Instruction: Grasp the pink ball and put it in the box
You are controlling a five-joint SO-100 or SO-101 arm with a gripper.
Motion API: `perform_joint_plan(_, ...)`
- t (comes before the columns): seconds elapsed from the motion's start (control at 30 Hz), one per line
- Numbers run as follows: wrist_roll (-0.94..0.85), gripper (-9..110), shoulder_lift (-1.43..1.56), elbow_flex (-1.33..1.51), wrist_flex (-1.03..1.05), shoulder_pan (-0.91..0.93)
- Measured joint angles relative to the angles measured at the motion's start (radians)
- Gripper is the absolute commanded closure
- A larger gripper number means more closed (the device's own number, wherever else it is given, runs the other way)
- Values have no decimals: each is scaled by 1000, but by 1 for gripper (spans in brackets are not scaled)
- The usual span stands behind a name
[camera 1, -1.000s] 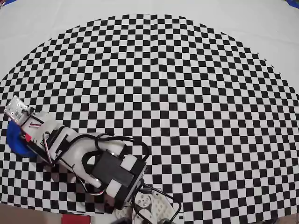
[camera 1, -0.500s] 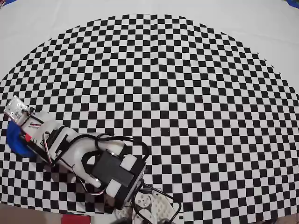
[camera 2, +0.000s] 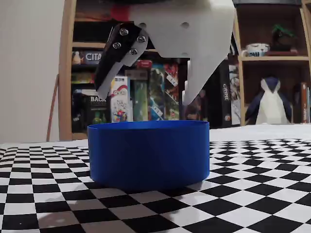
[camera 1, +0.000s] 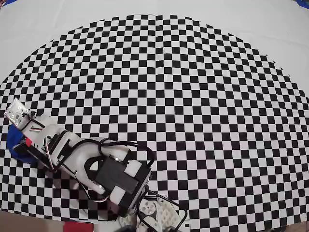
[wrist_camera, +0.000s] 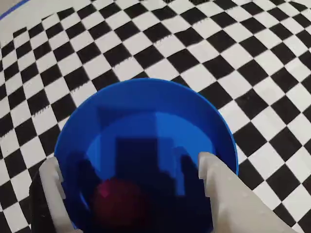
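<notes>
Wrist view: pink ball (wrist_camera: 119, 203) inside box (wrist_camera: 146, 92), below parted gripper (wrist_camera: 131, 194).

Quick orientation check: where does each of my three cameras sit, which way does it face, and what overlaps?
Overhead: above the checkered mat, looking down; whole arm shows, hiding most of the box.
Wrist: on the gripper, looking down into the box at the pink ball.
Fixed: table height, side-on; gripper open above the box.
All share the box.

Claw (camera 2: 146, 97) pointing downward; jaws apparently parted
</notes>
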Motion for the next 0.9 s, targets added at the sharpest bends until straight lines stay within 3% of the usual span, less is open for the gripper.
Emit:
perform_joint_plan(0.43,319,71,273,28,-37,84)
perform_joint_plan(0.53,469,75,362,48,-37,161)
perform_joint_plan(0.7,761,96,485,72,-37,319)
perform_joint_plan(0.9,1154,101,626,87,100,588)
